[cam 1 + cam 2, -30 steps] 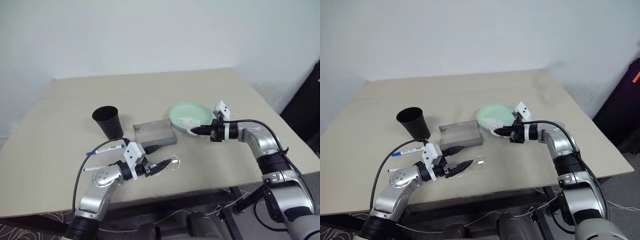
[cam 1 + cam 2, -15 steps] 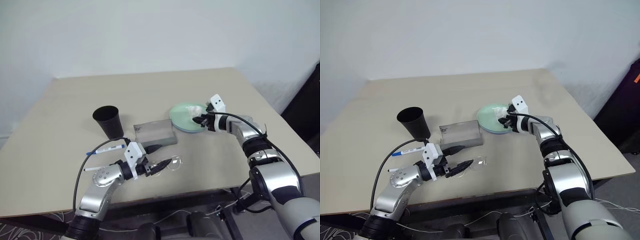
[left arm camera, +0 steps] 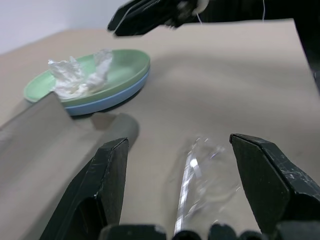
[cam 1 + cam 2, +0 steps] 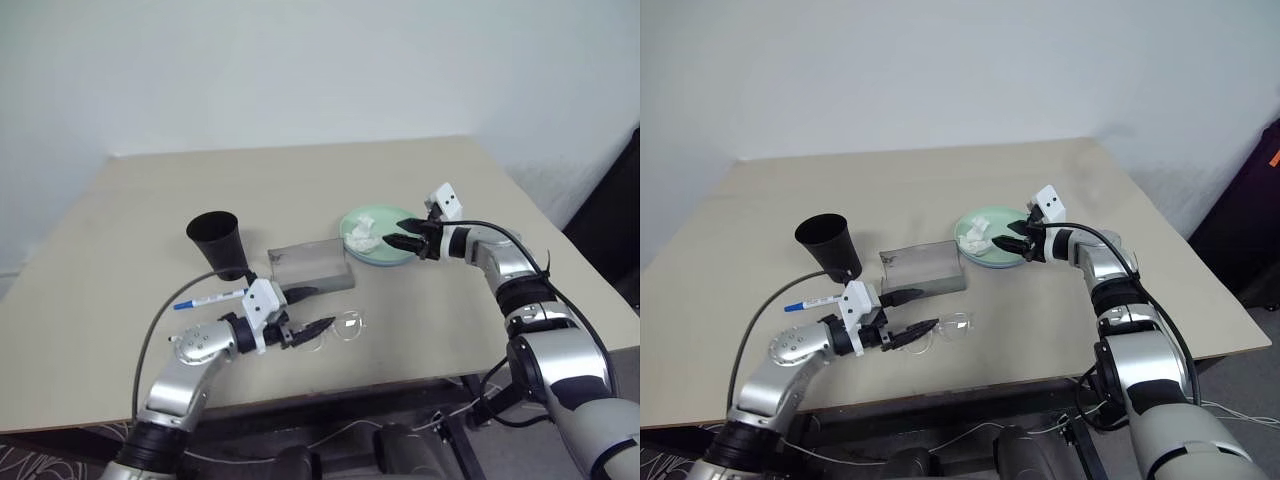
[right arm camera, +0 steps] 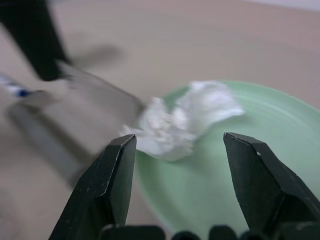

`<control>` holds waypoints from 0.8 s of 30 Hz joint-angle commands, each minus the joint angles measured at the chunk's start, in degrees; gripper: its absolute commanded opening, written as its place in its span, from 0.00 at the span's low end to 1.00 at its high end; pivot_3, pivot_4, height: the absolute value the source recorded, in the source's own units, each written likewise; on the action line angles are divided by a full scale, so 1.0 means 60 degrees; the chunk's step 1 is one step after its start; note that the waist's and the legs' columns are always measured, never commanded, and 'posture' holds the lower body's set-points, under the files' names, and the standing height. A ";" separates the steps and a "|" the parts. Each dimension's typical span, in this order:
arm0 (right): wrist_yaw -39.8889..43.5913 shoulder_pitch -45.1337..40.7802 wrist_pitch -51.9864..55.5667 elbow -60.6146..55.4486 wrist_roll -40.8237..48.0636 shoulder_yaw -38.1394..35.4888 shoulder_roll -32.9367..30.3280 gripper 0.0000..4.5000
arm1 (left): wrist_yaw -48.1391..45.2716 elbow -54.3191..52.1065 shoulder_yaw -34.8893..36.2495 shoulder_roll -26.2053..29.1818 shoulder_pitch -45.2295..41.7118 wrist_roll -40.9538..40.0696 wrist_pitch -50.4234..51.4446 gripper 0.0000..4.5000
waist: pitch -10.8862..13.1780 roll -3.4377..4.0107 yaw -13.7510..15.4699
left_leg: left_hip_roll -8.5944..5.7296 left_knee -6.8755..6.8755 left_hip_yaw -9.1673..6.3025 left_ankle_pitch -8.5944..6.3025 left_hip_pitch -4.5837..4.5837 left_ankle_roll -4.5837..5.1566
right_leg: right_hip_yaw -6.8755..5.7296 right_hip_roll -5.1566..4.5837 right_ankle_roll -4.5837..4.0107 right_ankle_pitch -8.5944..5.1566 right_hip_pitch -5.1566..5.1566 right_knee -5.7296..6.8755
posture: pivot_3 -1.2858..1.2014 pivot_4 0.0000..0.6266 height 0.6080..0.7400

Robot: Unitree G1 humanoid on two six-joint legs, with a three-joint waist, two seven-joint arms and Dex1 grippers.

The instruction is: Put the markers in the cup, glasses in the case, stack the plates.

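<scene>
Glasses [image 3: 200,180] lie on table [image 4: 300,180] btwn left claw's [image 4: 318,328] spread fingers, not gripped. Right claw [image 4: 1006,243], released, hovers over rim of green plate [image 4: 992,250], which is stacked on blue one; tissue [image 5: 180,120] just ahead of it.

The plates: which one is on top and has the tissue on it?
The mint green plate; it holds the crumpled tissue, the light blue plate peeks out underneath.

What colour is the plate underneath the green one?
Light blue. The lower plate peeks out under the green plate; the left wrist view shows it best.
</scene>
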 commanded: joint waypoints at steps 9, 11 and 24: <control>0.1127 0.1992 0.1220 -0.4129 0.0859 0.0363 -0.0306 0.67 | -0.2857 0.1897 -0.1165 0.0924 -0.2908 0.0650 0.0884 0.76 | 0.0002 0.0002 -0.0002 | 0.0000 0.0009 0.0008 0.0000 0.0007 -0.0001 | 0.0001 0.0000 0.0000 -0.0001 0.0002 0.0008 | 0.52 0.00 0.97; 0.1076 0.2267 0.1321 -0.4489 0.0967 0.0380 -0.0296 0.67 | -0.3279 0.2166 -0.1417 0.0854 -0.3295 0.0697 0.1092 0.76 | 0.0001 0.0001 0.0000 | 0.0001 0.0010 0.0002 0.0000 0.0006 -0.0001 | -0.0002 0.0002 0.0000 -0.0001 0.0002 0.0010 | 0.52 0.00 0.97; 0.1251 0.3736 0.1948 -0.6673 0.1501 0.0721 -0.0749 0.67 | -0.4431 0.3342 -0.2404 0.0395 -0.4212 0.1667 0.0944 0.76 | 0.0003 -0.0005 0.0006 | 0.0002 0.0017 0.0005 0.0000 -0.0004 0.0000 | 0.0002 0.0001 0.0002 -0.0003 -0.0003 0.0007 | 0.52 0.00 0.97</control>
